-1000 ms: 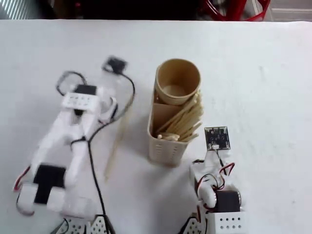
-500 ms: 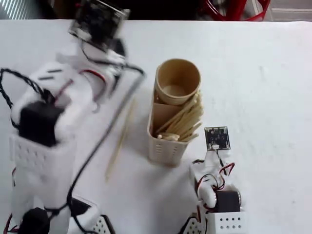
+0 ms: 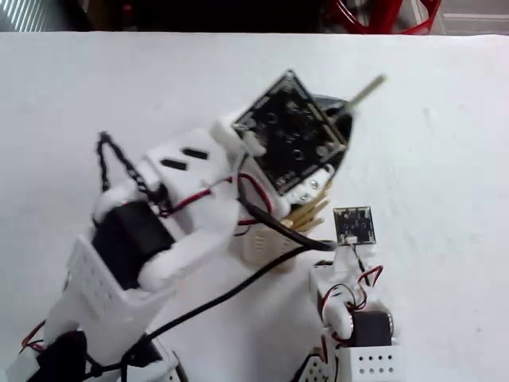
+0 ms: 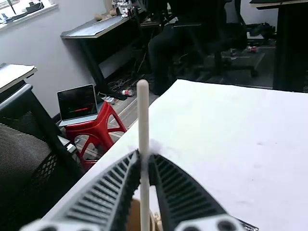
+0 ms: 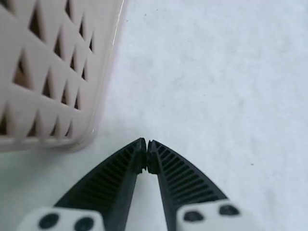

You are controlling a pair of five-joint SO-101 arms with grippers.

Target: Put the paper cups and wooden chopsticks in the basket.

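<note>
My left gripper (image 4: 143, 157) is shut on a wooden chopstick (image 4: 143, 115), which sticks out past the fingertips. From above, this chopstick (image 3: 364, 91) juts out to the upper right of the left arm (image 3: 199, 199), which hangs raised over the beige basket (image 3: 266, 247) and covers most of it. Several chopsticks (image 3: 308, 215) poke out of the basket's near compartment. My right gripper (image 5: 146, 145) is shut on nothing, low over the table beside the basket's latticed wall (image 5: 53, 72).
The right arm (image 3: 354, 322) rests folded at the table's front edge, just right of the basket. White tabletop (image 3: 445, 159) stretches to the right and back. A red stool (image 4: 94, 127) and a black chair stand beyond the far edge.
The left arm lifted the chopstick off the table left of the basket and swung it up and right, over the basket. The right arm kept still.
</note>
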